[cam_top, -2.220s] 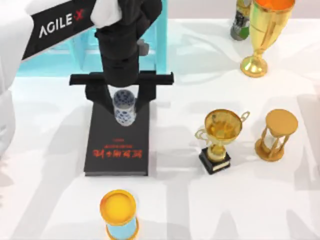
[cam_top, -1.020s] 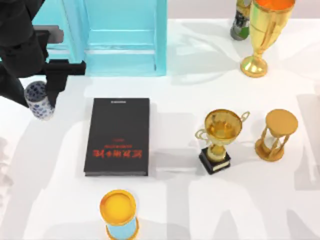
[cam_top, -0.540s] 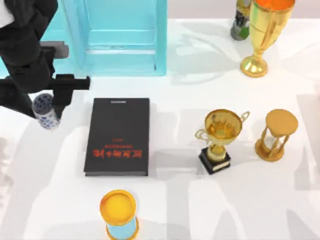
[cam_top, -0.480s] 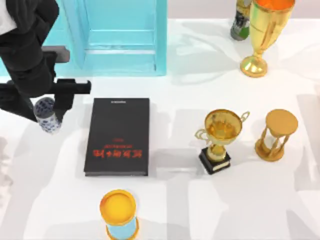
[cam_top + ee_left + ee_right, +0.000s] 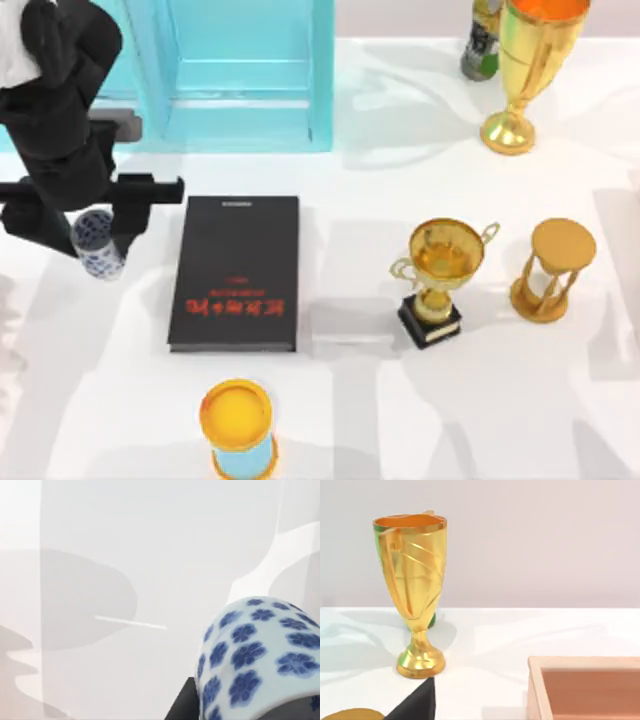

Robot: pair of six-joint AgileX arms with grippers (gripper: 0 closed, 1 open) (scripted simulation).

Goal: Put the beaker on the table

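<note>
Our left gripper (image 5: 97,222) pinches the beaker (image 5: 98,243) between its jaws over the table (image 5: 420,420) at the left, just beside the black book (image 5: 238,272). The beaker hangs below the jaws, long axis near upright, bare tabletop beneath. It is a glazed white cylinder with blue flowers; the table is glossy. Our right arm is parked, its jaws impossible to judge.
</note>
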